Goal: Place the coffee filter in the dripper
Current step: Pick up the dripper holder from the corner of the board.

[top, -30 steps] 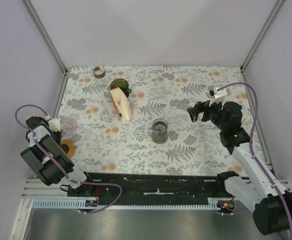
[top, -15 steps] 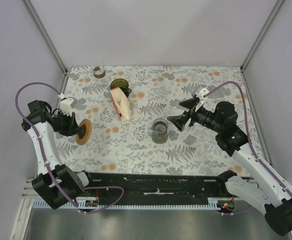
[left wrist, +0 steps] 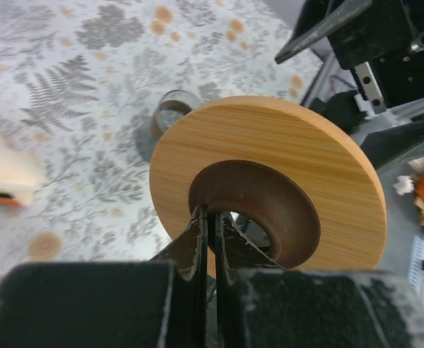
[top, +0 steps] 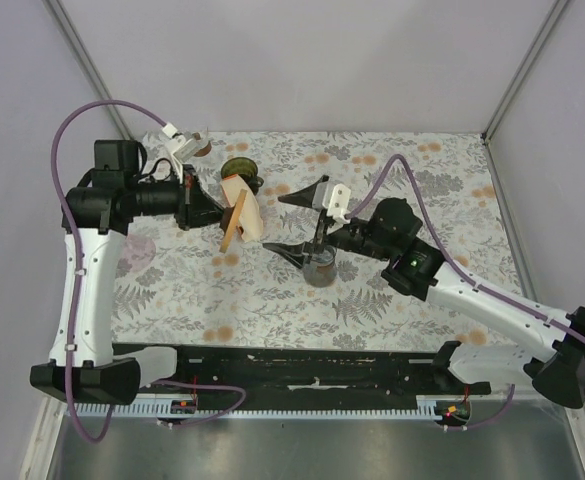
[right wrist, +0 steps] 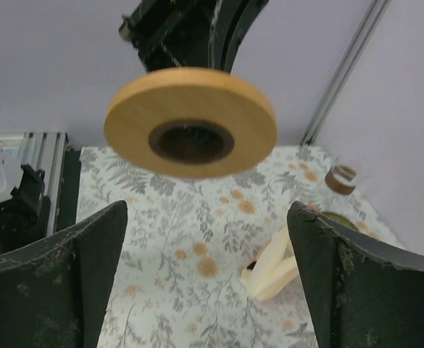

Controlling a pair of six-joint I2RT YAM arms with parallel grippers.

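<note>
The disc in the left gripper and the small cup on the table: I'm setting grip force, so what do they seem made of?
The disc looks like wood or bamboo: straight grain, matte face; its inner collar is darker brown, material unclear. The cup looks like clear glass, see-through with a bright rim, though possibly plastic.

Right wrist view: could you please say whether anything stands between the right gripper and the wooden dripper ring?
Nothing visible does. The wooden dripper ring, pinched by the left gripper, hangs in open air ahead of the right gripper, whose jaws stand wide apart.
</note>
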